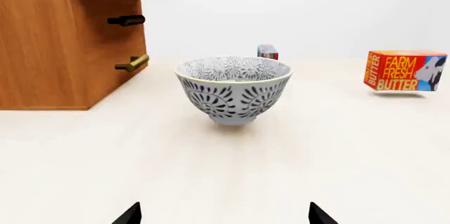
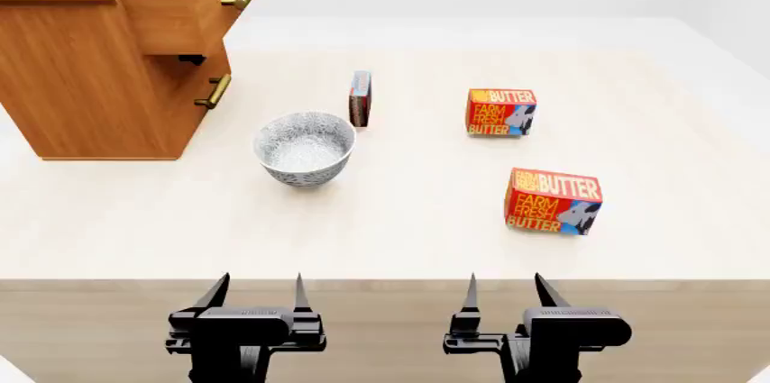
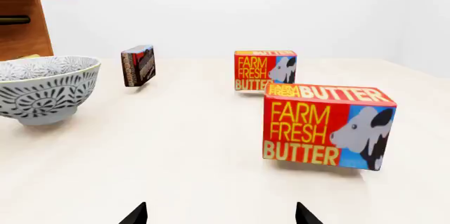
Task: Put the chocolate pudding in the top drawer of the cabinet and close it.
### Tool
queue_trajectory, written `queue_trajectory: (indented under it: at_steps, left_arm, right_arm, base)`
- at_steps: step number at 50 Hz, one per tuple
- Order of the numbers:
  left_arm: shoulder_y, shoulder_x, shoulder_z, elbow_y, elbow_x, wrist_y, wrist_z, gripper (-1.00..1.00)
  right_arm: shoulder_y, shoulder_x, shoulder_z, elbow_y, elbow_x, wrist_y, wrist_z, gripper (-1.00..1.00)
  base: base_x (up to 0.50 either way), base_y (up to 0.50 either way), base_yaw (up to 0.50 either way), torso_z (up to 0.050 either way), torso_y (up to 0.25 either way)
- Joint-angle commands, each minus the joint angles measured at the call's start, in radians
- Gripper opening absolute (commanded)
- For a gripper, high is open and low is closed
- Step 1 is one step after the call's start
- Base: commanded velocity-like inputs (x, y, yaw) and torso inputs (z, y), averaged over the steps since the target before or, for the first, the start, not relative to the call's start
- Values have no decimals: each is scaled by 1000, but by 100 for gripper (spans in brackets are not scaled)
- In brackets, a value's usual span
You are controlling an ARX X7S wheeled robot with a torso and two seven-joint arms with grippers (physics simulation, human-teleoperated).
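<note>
The chocolate pudding (image 2: 360, 98) is a thin carton standing on edge on the table, behind the bowl; it also shows in the right wrist view (image 3: 138, 65) and, mostly hidden by the bowl, in the left wrist view (image 1: 268, 51). The cabinet (image 2: 85, 86) stands at the far left with its top drawer (image 2: 193, 0) pulled open, and shows in the left wrist view (image 1: 56, 50). My left gripper (image 2: 255, 291) (image 1: 225, 216) and right gripper (image 2: 503, 289) (image 3: 220, 214) are both open and empty at the table's near edge, far from the pudding.
A patterned grey bowl (image 2: 305, 148) (image 1: 233, 88) (image 3: 43, 88) sits between the left gripper and the pudding. Two "FARM FRESH BUTTER" boxes stand to the right: one farther back (image 2: 500, 113) (image 1: 404, 70) (image 3: 264, 70), one nearer (image 2: 554, 200) (image 3: 328, 125).
</note>
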Motion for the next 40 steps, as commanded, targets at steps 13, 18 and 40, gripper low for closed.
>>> queue_trajectory:
  at_steps: [13, 18, 40]
  left_arm:
    - [-17, -52, 65, 33, -81, -44, -32, 100]
    - [-67, -78, 73, 209, -96, -194, -40, 100]
    - [-580, -190, 52, 483, -216, -819, -19, 100]
  right_arm:
    - [32, 46, -56, 20, 55, 15, 62, 100]
    - [94, 65, -57, -122, 64, 151, 84, 100]
    - [571, 167, -51, -285, 102, 641, 81, 100]
  base:
    - [0, 0, 0, 12, 0]
    - [0, 0, 0, 50, 0]
    - [0, 0, 0, 50, 0]
